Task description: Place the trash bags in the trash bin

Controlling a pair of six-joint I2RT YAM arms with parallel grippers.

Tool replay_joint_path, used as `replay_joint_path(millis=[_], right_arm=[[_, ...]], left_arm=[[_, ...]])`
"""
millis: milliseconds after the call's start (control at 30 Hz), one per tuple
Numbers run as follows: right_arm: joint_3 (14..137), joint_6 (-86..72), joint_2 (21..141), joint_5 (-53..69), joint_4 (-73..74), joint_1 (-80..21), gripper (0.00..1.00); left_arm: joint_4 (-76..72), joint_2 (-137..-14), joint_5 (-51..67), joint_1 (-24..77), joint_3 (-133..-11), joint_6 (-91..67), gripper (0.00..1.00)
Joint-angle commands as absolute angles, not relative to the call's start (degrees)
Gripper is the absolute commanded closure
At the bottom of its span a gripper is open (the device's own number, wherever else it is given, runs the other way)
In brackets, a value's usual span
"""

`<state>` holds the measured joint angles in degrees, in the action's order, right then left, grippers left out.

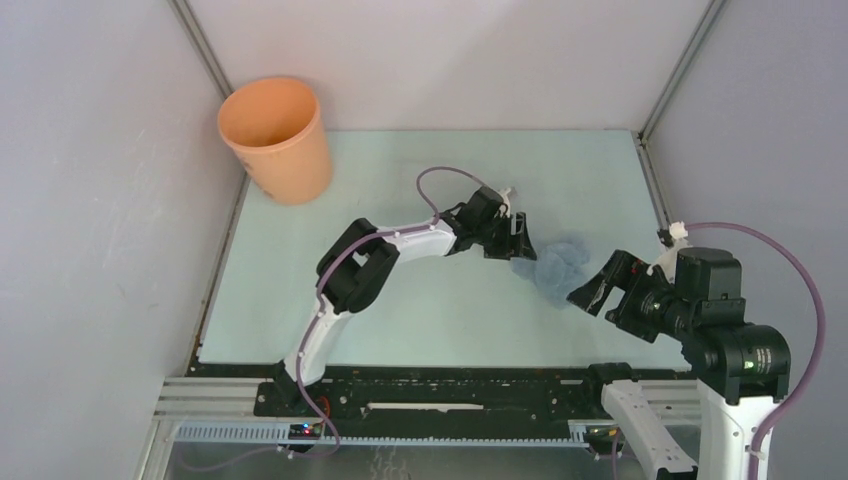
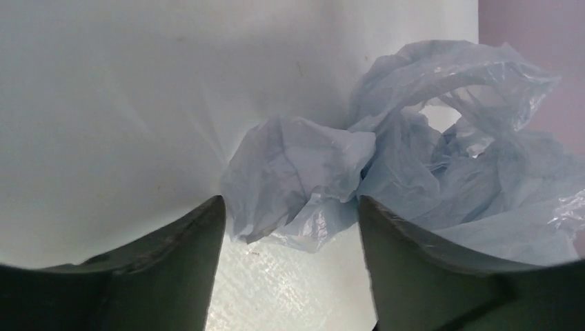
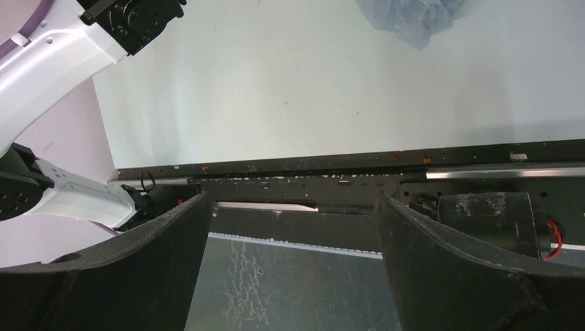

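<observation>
The crumpled pale blue-grey trash bag (image 1: pixel 556 266) lies on the table right of centre. In the left wrist view the bag (image 2: pixel 414 165) fills the middle and right, just beyond my fingertips. My left gripper (image 1: pixel 519 243) is open, low at the bag's left edge, with a fold of film reaching between the jaws (image 2: pixel 291 207). The orange trash bin (image 1: pixel 277 139) stands upright at the far left corner, empty as far as I see. My right gripper (image 1: pixel 590 290) is open and empty, just right of the bag; its view (image 3: pixel 292 207) looks at the near rail, with the bag (image 3: pixel 411 19) at the top.
Grey enclosure walls close the table on the left, back and right. The pale green table mat (image 1: pixel 420 300) ends at a black rail (image 1: pixel 440 385) along the near edge. The left arm's links (image 1: pixel 350 275) stretch across the middle of the table.
</observation>
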<state>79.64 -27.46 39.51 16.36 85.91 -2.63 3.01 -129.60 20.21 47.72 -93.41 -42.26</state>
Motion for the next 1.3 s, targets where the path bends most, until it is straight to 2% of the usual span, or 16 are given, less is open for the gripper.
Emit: replay_joint_path(millis=[0,33,67,100,233,467,600,733,867,933,1000,1100,1267], right_arm=[[78.76,-26.22,39.03,16.11,85.1,-2.4,0.04],[78.29,-26.16,39.03,16.46,85.04,-2.45,0.04],[77.76,-25.97,39.09,16.89,84.95,-2.46,0.04],[77.29,-25.73,39.03,17.22,84.91,-2.39,0.04],[74.83,-24.55,39.55,17.61,84.48,-2.39,0.04],[67.67,-24.21,43.61,22.67,75.89,-3.5,0.05],[63.98,-29.3,48.53,20.21,65.73,-12.95,0.06],[64.15,-34.09,56.61,19.1,58.93,-21.12,0.05],[63.46,-33.7,62.01,23.0,51.82,-20.07,0.09],[63.46,-33.14,64.12,29.5,47.81,-17.32,0.1],[63.46,-33.28,65.85,35.22,45.98,-13.12,0.1],[63.54,-33.96,67.82,40.8,43.33,-6.65,0.08],[65.54,-35.08,74.82,44.76,43.71,-5.96,0.07]], left_arm=[[-2.29,-131.48,24.87,47.68,-96.54,-44.42,0.37],[-2.82,-131.59,25.05,47.61,-96.23,-45.52,0.48],[-3.62,-131.16,24.86,47.49,-95.42,-46.61,0.66],[-4.29,-130.07,24.32,47.35,-94.05,-47.49,0.75],[-2.98,-119.89,19.97,46.88,-86.72,-45.14,0.99],[-1.31,-88.43,13.4,47.66,-63.7,-46.86,1.0],[6.9,-75.03,8.15,49.56,-57.15,-47.71,1.0],[10.19,-68.02,10.68,49.86,-55.17,-48.13,1.0],[7.57,-64.59,17.28,48.56,-53.91,-45.61,1.0],[7.38,-64.42,19.75,48.5,-54.81,-40.94,1.0],[13.66,-65.99,20.98,47.76,-57.77,-35.59,1.0],[15.55,-68.28,24.77,45.39,-60.08,-31.23,1.0],[23.4,-74.91,27.95,44.78,-69.85,-20.53,1.0]])
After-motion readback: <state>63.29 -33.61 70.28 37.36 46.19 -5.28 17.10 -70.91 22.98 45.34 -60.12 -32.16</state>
